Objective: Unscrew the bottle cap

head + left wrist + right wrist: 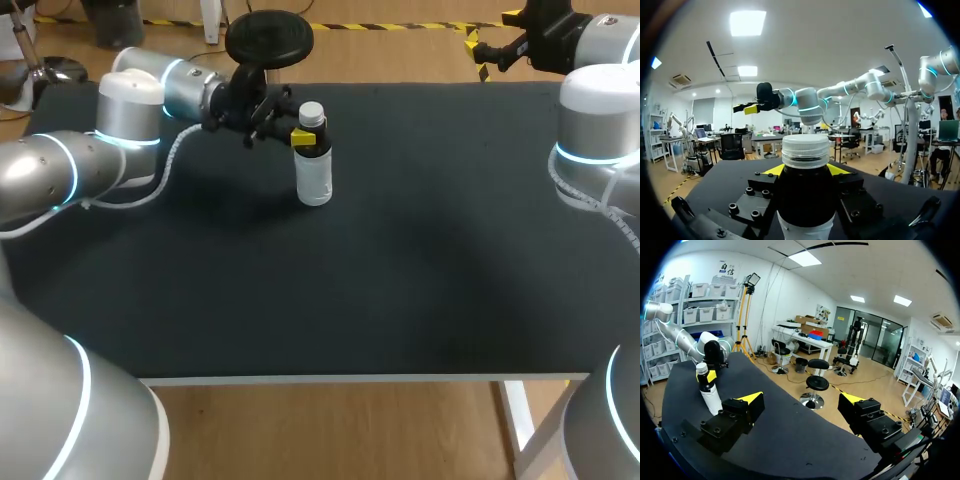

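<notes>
A bottle [314, 178] with a white body and dark neck stands upright toward the table's far side, left of the middle. Its pale ribbed cap [312, 114] sits on top. My left gripper [303, 138] comes in from the left and is shut on the bottle's dark neck just under the cap. In the left wrist view the yellow tips press the neck [805, 192] from both sides, with the cap [805, 150] above them. My right gripper [478, 56] hangs open near the far right corner, well away from the bottle [711, 399], with nothing between its fingers [752, 400].
The black table top [400, 280] stretches wide in front of and to the right of the bottle. Its white front edge [360, 379] runs along the near side. My right arm's elbow [600, 130] stands over the right edge.
</notes>
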`<state>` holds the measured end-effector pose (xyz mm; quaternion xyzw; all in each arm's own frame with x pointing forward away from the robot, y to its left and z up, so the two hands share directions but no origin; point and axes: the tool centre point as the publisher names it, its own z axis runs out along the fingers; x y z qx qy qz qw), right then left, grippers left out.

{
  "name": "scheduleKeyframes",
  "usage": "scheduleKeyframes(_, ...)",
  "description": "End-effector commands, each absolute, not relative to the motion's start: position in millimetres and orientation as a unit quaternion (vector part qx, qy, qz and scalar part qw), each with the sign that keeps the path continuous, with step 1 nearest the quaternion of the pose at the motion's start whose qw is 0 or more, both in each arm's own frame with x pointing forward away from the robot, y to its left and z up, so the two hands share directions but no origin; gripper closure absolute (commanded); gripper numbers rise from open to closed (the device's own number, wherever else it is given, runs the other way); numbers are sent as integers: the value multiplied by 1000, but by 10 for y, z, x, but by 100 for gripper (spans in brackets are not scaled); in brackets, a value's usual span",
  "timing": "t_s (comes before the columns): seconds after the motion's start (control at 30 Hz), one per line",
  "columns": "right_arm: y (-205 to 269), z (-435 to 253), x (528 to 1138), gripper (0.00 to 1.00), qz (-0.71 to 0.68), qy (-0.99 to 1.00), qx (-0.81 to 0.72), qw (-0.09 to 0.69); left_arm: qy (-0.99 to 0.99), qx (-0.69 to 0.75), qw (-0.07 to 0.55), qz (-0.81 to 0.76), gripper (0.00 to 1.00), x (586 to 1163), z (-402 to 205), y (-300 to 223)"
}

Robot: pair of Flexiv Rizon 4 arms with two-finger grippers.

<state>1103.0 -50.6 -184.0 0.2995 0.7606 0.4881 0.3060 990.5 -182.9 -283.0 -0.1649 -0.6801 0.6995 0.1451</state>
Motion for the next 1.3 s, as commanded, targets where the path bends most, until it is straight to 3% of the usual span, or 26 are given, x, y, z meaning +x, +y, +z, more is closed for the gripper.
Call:
scheduleKeyframes(0.03,-504,-1841,11034,0,488,761,300,306,-682,-161,142,699,100,9879,-2815,-1821)
scheduleKeyframes(1.3,-504,-1841,11034,0,488,761,300,306,-683,-151,140,701,100,9911,-2800,-1804)
